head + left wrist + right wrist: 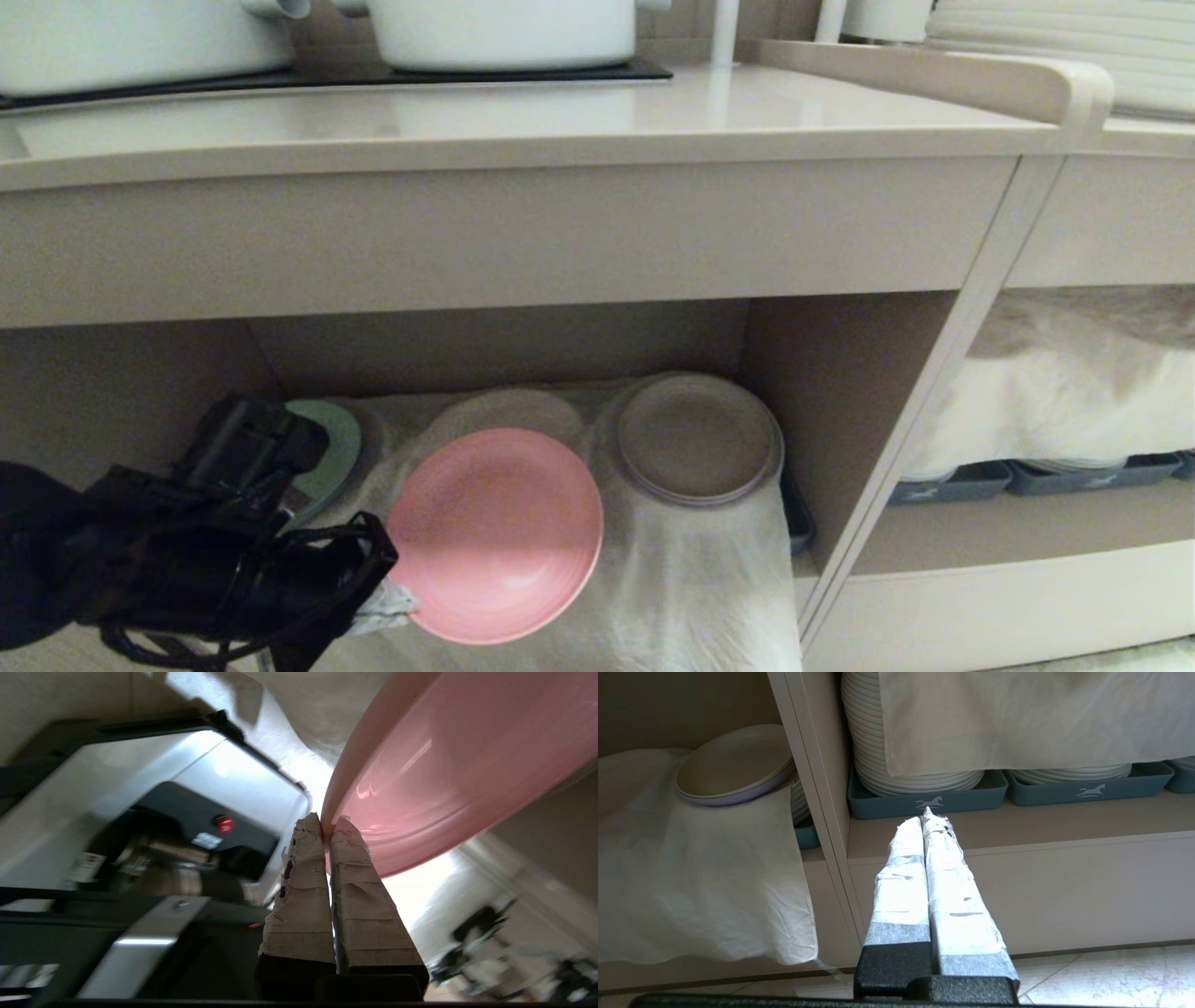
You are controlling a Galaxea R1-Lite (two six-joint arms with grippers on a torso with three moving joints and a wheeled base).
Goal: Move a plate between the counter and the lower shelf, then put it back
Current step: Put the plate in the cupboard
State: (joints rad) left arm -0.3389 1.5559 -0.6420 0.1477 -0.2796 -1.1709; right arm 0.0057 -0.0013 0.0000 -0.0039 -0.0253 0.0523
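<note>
— Judging from where things sit, how far along is this?

— Somewhere mid-trip, I'd say. The left end effector (327,823) is clenched on the rim of the pink plate (495,534), which hangs tilted at the front edge of the lower shelf (653,579), above the draped white cloth (691,597).

— And the tabletop (523,117)?

— No plate on it. Whether this one is heading up or down I cannot tell; at least one set-down remains.

— The right end effector (927,816)?

— Clenched on nothing, parked before the neighbouring compartment's grey trays (924,798).
</note>
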